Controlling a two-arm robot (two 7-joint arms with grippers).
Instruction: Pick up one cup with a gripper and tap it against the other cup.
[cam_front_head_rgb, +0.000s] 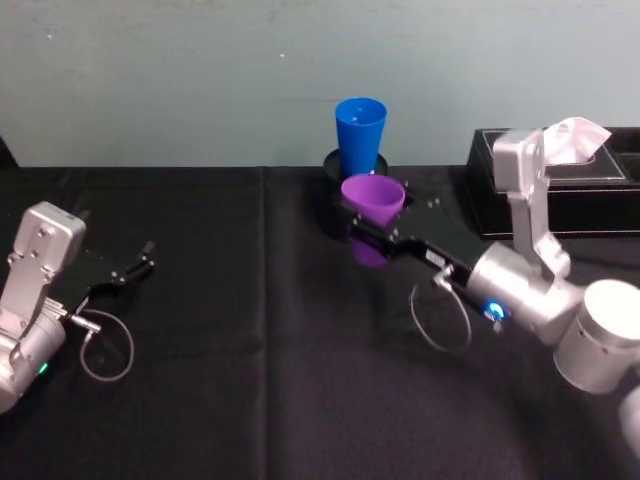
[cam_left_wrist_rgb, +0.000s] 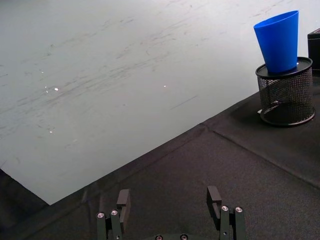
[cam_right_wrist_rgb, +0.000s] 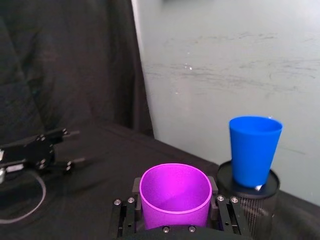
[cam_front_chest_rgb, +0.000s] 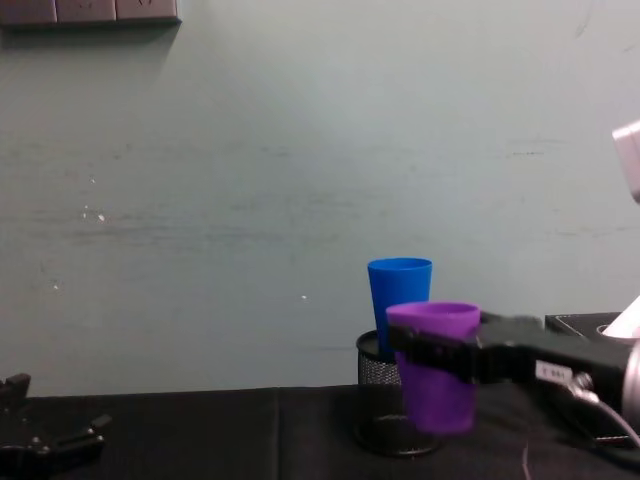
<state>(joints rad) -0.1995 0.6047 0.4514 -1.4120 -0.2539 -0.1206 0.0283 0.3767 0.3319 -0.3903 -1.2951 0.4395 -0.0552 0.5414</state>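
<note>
Within right gripper (cam_right_wrist_rgb: 175, 190): purple cup (cam_front_head_rgb: 373, 198) clamped, aloft, just before blue cup (cam_front_head_rgb: 360, 130); left gripper (cam_left_wrist_rgb: 168, 193) open, parked left.

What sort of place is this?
Likely a lab or office test bench: black cloth table against a bare pale wall, black mesh pen holder, black tissue box. Right gripper holds a purple plastic tumbler; left gripper idle.

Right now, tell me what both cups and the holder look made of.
Purple cup, in the right pincer: likely plastic, smooth, slightly translucent, its wall glowing. Blue cup: same sort of plastic, opaque, satin sheen. Holder under it: black wire mesh, probably metal, with see-through lattice. Left pincer idles open at the left.
</note>
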